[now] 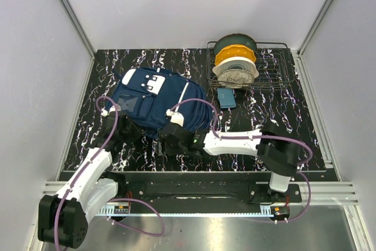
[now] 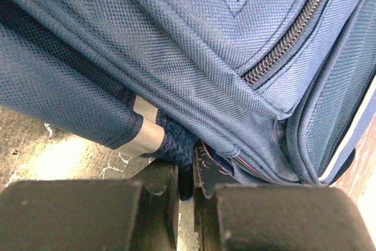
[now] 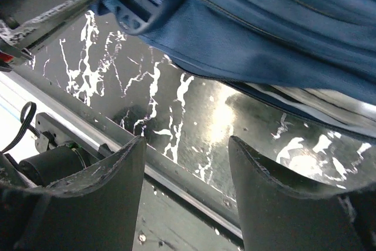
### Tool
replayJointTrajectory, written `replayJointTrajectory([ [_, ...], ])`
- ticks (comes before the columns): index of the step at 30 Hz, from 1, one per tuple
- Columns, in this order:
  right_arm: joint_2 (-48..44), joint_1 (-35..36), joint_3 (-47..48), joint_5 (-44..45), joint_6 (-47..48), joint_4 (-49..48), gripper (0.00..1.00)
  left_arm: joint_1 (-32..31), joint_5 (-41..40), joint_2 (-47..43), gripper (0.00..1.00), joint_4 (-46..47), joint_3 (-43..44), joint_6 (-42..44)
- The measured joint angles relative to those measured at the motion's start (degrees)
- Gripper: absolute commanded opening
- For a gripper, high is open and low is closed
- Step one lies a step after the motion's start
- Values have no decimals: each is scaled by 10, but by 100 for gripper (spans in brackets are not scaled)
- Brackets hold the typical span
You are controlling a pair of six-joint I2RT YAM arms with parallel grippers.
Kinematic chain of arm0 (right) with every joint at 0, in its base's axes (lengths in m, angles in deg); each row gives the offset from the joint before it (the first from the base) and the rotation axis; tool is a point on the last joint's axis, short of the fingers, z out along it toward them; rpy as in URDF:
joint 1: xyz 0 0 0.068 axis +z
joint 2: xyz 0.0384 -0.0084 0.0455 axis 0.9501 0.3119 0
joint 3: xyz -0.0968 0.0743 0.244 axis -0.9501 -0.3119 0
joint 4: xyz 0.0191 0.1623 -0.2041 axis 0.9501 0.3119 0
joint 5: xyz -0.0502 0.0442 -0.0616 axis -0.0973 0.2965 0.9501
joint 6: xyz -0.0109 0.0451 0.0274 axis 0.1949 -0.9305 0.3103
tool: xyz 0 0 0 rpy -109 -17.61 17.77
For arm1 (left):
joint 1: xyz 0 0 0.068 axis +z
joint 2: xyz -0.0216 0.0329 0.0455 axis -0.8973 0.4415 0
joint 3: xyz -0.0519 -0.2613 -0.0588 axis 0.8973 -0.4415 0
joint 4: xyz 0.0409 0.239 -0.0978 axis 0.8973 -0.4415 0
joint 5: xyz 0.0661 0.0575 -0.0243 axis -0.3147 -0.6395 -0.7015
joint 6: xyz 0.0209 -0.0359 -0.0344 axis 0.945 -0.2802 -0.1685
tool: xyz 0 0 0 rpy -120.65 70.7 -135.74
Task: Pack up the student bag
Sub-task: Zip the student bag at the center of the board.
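Observation:
The student bag (image 1: 157, 98), navy blue with white trim and a white patch near its top, lies flat on the black marbled table at centre left. My left gripper (image 1: 127, 131) is at the bag's near left edge. In the left wrist view my left gripper (image 2: 187, 176) is shut on a dark navy strap (image 2: 176, 145) at the bag's (image 2: 194, 45) edge, beside a zipper (image 2: 282, 45). My right gripper (image 1: 170, 140) is at the bag's near edge. In the right wrist view my right gripper (image 3: 185, 151) is open and empty over the table, with the bag (image 3: 252, 33) and a strap buckle (image 3: 141, 4) beyond it.
A wire dish rack (image 1: 273, 74) at the back right holds stacked bowls and plates (image 1: 235, 63). A small teal-blue flat object (image 1: 226, 98) lies in front of the rack. The table's front edge and rail (image 3: 170, 174) lie right under the right gripper.

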Motion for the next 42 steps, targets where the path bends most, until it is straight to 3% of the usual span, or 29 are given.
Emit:
replayJointTrajectory([
  [14, 101, 9, 87, 92, 91, -27, 64, 0, 8, 2, 0, -27, 32, 10],
  [26, 133, 20, 83, 183, 142, -102, 58, 1, 11, 2, 0, -28, 44, 10],
  [33, 144, 21, 79, 224, 193, -161, 38, 2, 12, 2, 0, -27, 52, 10],
  [38, 145, 21, 79, 238, 219, -180, 0, 2, 13, 2, 0, -27, 57, 15],
  [42, 145, 20, 79, 247, 231, -185, 0, 2, 13, 2, 0, -27, 58, 19],
])
